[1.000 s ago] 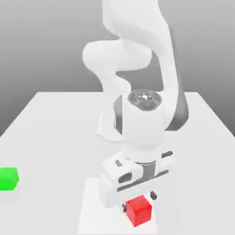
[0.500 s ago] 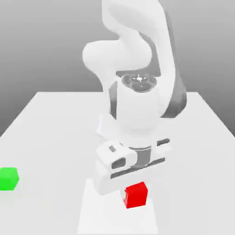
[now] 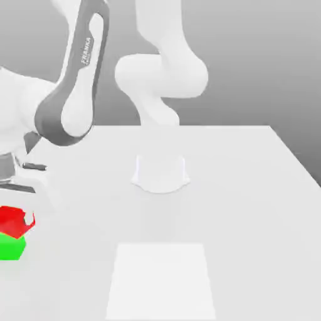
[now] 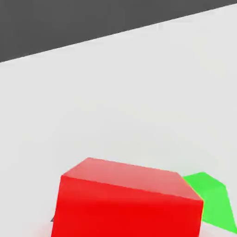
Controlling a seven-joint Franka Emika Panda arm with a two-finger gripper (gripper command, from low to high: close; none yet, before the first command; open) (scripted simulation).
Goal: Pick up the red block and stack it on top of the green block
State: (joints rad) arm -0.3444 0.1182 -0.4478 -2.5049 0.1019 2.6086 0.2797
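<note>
The red block (image 3: 9, 220) hangs tilted at the exterior view's far left, directly over the green block (image 3: 10, 247). Its lower edge overlaps the green top, and I cannot tell whether they touch. My gripper (image 3: 17, 212) comes down on the red block from above and is shut on it. A dark fingertip (image 3: 29, 219) shows at the red block's side. In the hand view the red block (image 4: 127, 203) looms close, with part of the green block (image 4: 212, 200) showing past its edge, lower down.
The white table (image 3: 244, 188) carries the arm's round base (image 3: 160, 173) at its middle. A paler square patch (image 3: 162, 282) lies near the front edge. The blocks sit close to the table's left edge in the exterior view.
The gripper shut on the red block over the pale patch, lifted it, and the arm swung to the exterior view's left. The red block now hangs over the green block.
</note>
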